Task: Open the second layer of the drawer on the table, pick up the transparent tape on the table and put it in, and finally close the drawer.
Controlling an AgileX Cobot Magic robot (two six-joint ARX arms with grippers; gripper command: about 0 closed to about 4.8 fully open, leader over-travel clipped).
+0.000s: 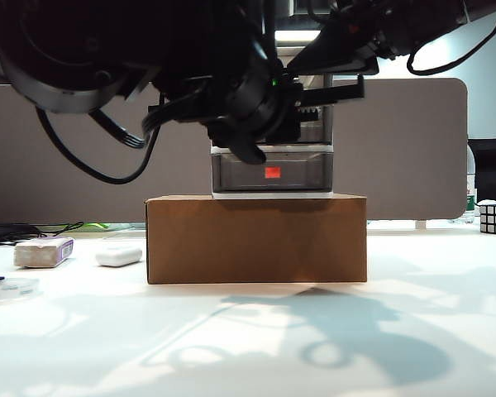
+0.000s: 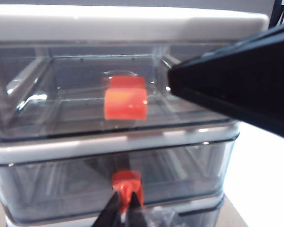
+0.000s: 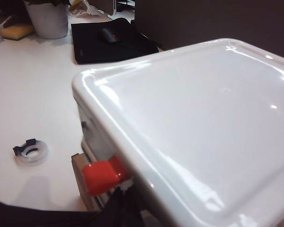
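Gripping the red-orange tab (image 2: pixel 128 182) of the smoky translucent middle drawer (image 2: pixel 61 182), the left hand (image 2: pixel 124 208) is clenched. The right hand is closed and empty. The clear tape ring (image 3: pixel 33 152) is seen on the white worktop (image 3: pixel 33 85), well apart from the hands.

No text, brand, number or sign can be read anywhere. The purple label (image 1: pixel 64 246) on the white block (image 1: pixel 41 253) at the left of the tabletop is too small and blurred to make out.
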